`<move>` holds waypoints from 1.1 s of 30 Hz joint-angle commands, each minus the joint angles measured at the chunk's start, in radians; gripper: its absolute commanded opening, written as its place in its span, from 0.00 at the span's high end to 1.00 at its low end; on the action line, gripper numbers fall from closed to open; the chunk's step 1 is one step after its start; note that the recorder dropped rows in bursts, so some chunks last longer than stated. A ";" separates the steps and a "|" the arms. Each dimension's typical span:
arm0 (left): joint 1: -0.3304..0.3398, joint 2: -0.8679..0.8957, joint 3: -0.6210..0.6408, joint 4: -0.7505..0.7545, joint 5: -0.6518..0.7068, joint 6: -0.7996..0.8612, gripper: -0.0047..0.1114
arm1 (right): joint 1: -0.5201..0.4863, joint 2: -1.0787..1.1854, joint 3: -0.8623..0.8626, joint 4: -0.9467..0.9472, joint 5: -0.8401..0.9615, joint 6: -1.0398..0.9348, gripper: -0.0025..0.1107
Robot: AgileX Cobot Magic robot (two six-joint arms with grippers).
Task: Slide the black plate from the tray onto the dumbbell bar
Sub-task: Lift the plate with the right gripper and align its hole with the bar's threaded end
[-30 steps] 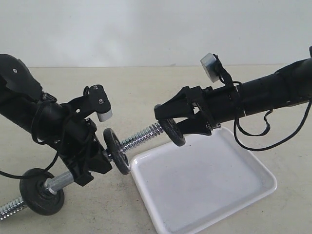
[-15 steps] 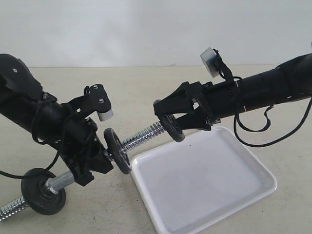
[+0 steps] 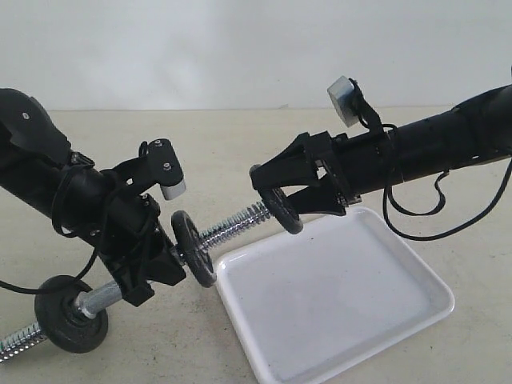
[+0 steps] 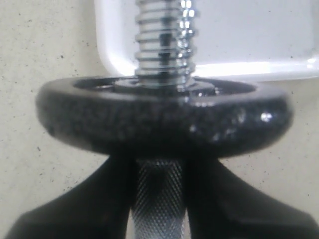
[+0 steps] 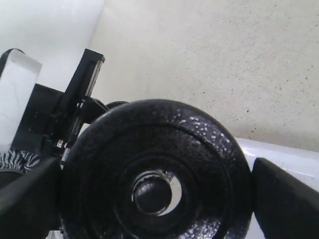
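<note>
My right gripper (image 3: 282,202) is shut on the black plate (image 3: 282,210), holding it by its rim above the white tray (image 3: 384,320). In the right wrist view the black plate (image 5: 154,174) faces the camera, and the bar's end shows inside its centre hole. The dumbbell bar (image 3: 232,226) slopes up from lower left, and its threaded end meets the plate. My left gripper (image 3: 164,264) is shut on the bar's knurled middle (image 4: 158,199), just behind a mounted black disc (image 4: 164,117). A second mounted disc (image 3: 70,313) sits low at the left.
The beige table top (image 3: 240,144) extends behind both arms. The tray's near corner (image 4: 114,59) lies just under the bar's threaded part (image 4: 163,40). The left arm's wrist camera (image 5: 17,99) shows beyond the plate.
The right gripper has carried the plate slightly left and up along the bar's end. The left arm and bar have held nearly still.
</note>
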 commanded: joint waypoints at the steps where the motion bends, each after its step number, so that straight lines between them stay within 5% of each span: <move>1: -0.008 -0.035 -0.022 -0.082 -0.012 -0.001 0.92 | -0.004 -0.028 -0.008 0.008 0.067 0.007 0.98; 33: -0.008 -0.035 -0.022 -0.091 -0.019 -0.001 0.92 | 0.020 -0.075 -0.008 0.016 0.067 0.017 0.98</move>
